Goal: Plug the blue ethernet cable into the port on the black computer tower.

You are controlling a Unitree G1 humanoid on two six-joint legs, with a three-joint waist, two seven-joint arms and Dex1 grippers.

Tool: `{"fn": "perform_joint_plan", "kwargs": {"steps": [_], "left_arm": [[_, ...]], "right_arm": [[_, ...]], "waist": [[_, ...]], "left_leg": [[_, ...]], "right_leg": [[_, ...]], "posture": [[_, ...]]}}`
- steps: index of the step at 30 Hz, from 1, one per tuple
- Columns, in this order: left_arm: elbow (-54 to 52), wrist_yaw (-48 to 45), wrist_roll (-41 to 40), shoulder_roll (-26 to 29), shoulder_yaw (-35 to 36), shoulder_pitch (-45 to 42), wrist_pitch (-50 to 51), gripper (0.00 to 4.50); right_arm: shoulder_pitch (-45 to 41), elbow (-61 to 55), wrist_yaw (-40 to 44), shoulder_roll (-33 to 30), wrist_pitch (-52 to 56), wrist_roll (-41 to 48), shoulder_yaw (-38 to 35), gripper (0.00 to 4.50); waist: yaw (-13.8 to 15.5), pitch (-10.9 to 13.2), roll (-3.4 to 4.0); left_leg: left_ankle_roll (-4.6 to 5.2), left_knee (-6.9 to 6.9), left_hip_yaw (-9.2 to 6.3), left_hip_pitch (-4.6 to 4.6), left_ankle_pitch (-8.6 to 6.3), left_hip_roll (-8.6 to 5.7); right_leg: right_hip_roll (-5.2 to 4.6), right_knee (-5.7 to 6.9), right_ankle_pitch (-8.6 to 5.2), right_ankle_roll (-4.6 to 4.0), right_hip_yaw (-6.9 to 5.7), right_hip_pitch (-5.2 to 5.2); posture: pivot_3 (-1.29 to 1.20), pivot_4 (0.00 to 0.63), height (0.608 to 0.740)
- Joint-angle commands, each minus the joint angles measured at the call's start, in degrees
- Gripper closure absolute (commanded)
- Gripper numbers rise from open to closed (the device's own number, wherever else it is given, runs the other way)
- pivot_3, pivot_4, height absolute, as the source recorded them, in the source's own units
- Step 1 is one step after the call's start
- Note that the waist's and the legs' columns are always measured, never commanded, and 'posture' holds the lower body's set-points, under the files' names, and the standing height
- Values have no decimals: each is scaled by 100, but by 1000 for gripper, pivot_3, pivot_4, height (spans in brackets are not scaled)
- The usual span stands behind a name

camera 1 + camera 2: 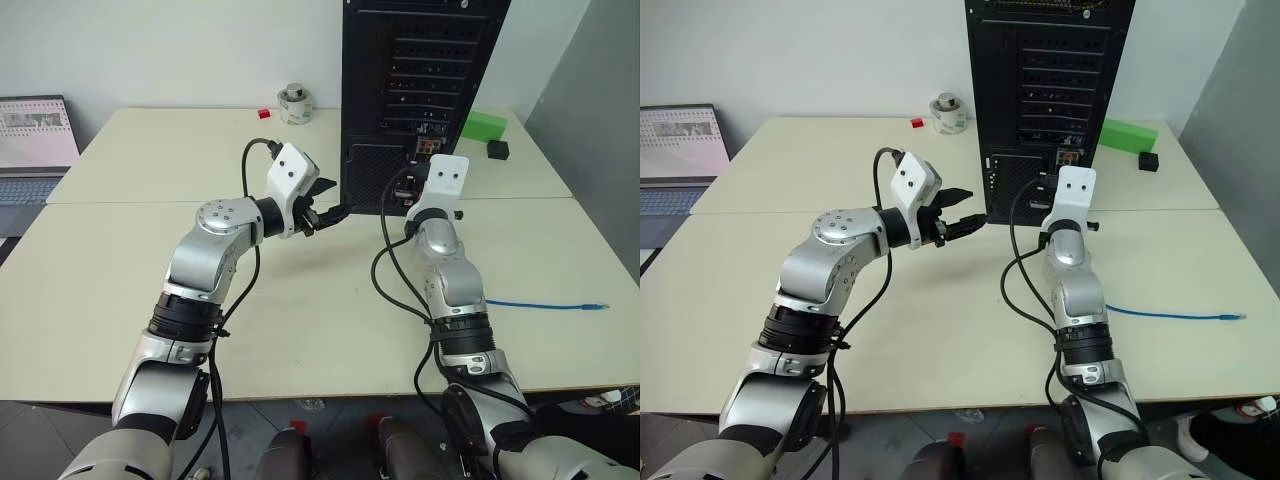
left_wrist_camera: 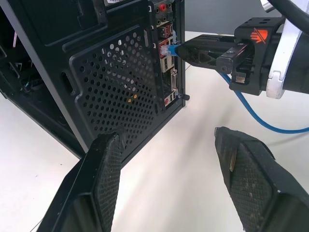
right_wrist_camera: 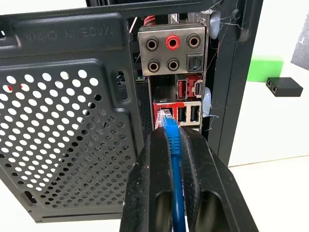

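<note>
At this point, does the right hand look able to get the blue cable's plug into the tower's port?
Probably yes. The right hand grips the blue cable with its plug right at the port strip on the tower, nothing between them. The left hand hangs open, off to the side.

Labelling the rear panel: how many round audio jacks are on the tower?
5 on the black computer tower: three in a top row, two beneath. Others may be hidden.
</note>
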Motion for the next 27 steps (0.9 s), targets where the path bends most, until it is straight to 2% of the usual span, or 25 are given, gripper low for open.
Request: {"fn": "perform_joint_plan", "kwargs": {"steps": [1, 27], "left_arm": [[-267, -28, 34, 47, 49, -53, -127, 1371], [-327, -78, -10, 21, 67, -13, -15, 1371]], "right_arm": [[-88, -273, -152, 28, -155, -79, -2, 4500], [-541, 396, -132, 298, -493, -201, 257, 4500]], "waist": [[1, 0, 0], [-81, 0, 0]], "left_leg": [[0, 0, 0, 0, 0, 0], [0, 0, 5, 5, 0, 3]], "right_leg": [[0, 0, 0, 0, 0, 0], [3, 11, 0, 0, 6, -4]], "posture": [[0, 150, 740], [0, 150, 740]]}}
